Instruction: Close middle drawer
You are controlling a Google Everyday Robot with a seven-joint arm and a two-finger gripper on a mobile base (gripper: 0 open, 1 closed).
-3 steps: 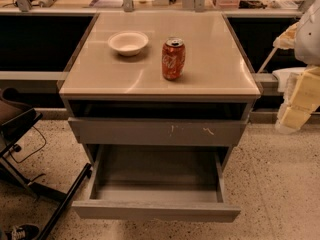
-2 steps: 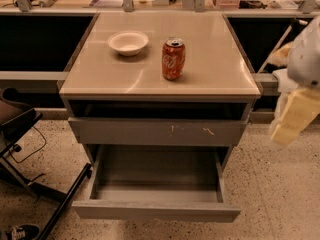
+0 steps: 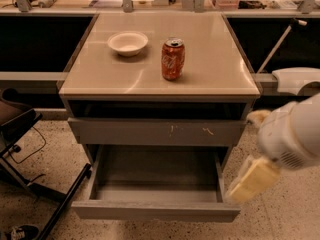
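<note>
Bowl and soda can sit on the cabinet top, scratched drawer front just below. Middle drawer under that is pulled well out. Gripper hangs just beside its right front corner; open.
</note>
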